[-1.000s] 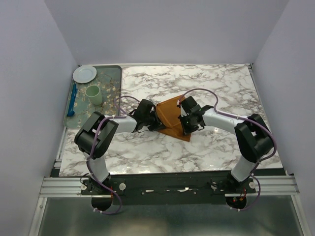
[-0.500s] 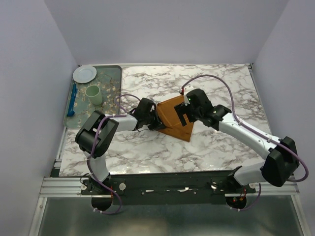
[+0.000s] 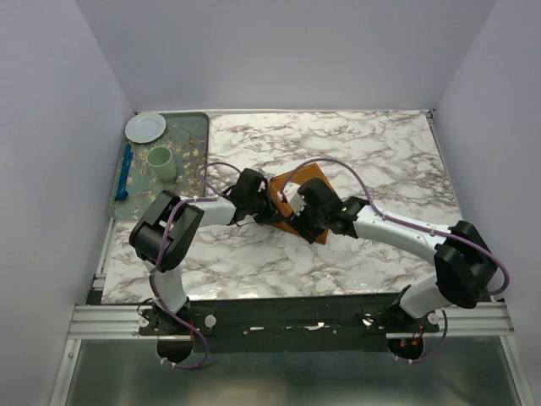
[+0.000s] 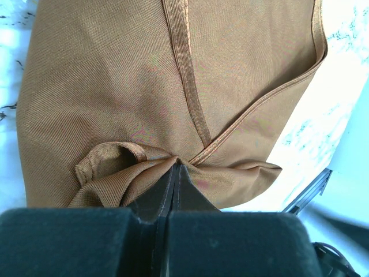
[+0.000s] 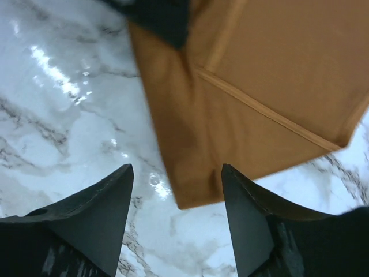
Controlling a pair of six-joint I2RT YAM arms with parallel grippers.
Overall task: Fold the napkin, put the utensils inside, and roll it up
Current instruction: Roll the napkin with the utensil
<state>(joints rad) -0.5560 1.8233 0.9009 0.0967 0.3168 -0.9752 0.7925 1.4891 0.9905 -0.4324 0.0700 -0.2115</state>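
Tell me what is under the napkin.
The napkin lies flat on the marble table, its folded layers one over another. Whatever sits beneath the cloth is covered, and no fork is in view. The left gripper pinches one edge.

No text, brand, number or sign can be read in any of the views. A small white patch (image 3: 298, 203) on the right arm (image 3: 397, 233), over the napkin (image 3: 281, 193), may be a label, but it is too small to make out.
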